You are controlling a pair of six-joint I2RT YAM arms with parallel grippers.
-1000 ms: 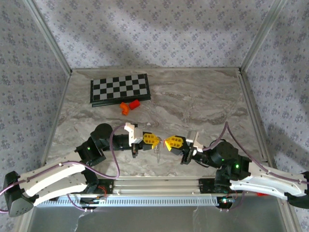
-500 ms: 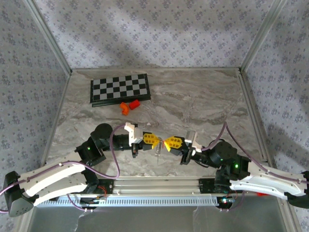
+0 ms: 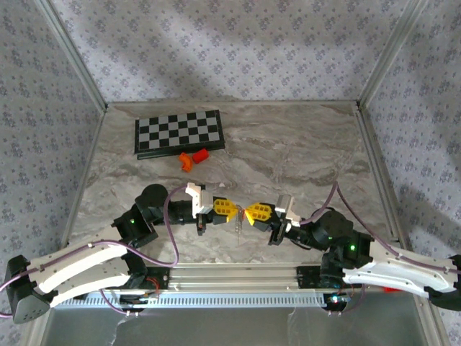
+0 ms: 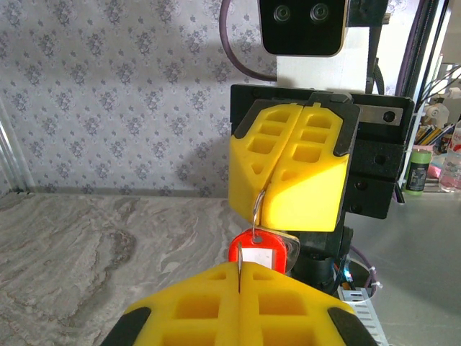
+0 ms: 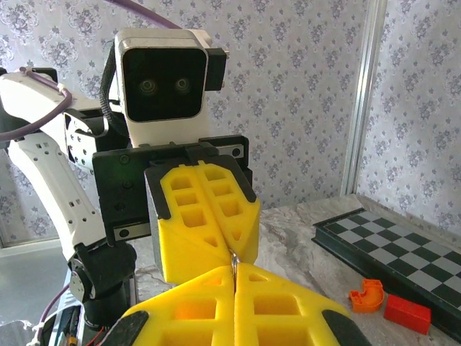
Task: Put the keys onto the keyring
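Observation:
My two grippers meet tip to tip well above the table's near middle, the left gripper point(image 3: 232, 210) facing the right gripper point(image 3: 249, 213). In the left wrist view the right gripper point(image 4: 263, 207) is shut on the keyring's wire ring point(image 4: 256, 204). The red tag point(image 4: 256, 254) hangs below it, with a silver piece point(image 4: 294, 244) showing behind the tag. My left gripper point(image 4: 239, 280) is shut on a thin silver key point(image 4: 238, 274), seen edge-on in the seam of its fingers. In the right wrist view a bit of silver metal point(image 5: 233, 261) shows where both gripper tips meet.
A black and white chessboard point(image 3: 178, 132) lies at the back left, with an orange block and a red one just in front of it. They also appear at the right of the right wrist view, blocks point(image 5: 389, 303) beside board point(image 5: 392, 249). Metal posts and patterned walls enclose the table.
The right gripper has stayed in place by the left gripper. Both stay shut.

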